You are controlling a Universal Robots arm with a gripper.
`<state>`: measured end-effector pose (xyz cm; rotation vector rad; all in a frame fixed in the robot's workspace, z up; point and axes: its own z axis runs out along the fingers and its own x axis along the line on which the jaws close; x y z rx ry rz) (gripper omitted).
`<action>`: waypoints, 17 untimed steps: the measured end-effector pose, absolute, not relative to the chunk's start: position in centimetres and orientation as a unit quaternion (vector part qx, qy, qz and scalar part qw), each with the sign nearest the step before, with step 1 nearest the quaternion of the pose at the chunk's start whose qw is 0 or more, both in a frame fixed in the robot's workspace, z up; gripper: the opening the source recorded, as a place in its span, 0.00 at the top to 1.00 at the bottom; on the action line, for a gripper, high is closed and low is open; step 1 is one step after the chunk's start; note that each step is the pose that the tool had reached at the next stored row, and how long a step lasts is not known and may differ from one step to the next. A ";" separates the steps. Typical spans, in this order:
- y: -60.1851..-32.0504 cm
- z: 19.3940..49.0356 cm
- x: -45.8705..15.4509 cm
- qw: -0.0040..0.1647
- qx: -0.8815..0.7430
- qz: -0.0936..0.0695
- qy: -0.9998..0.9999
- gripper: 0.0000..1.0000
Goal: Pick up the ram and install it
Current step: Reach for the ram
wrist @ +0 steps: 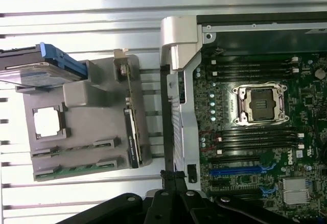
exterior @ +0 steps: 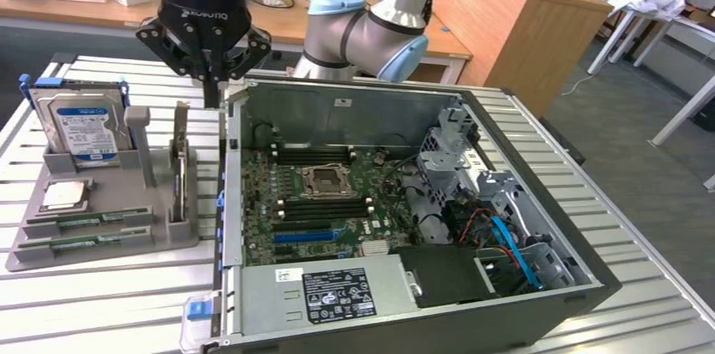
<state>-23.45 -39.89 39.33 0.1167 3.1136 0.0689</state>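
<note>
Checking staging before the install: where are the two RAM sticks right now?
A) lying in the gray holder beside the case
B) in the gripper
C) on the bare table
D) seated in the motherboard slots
A: one ram and the second ram lie in slots of the gray holder, and the shut gripper holds nothing.

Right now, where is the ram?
Two ram sticks sit in the grey holder at the exterior view's left, beside the processor chip, outside the computer case.

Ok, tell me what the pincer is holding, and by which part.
Nothing. The pincer is shut with nothing in it, and both rams lie in the grey holder.
</note>
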 end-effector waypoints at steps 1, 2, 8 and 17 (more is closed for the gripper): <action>-39.9 39.3 -23.6 0.013 0.037 0.022 0.999 0.90; -39.9 39.3 -23.8 0.013 0.037 0.022 0.999 0.90; -39.9 39.3 -24.8 0.012 0.037 0.022 0.999 0.90; -39.9 39.3 -26.2 0.012 0.037 0.022 0.999 0.90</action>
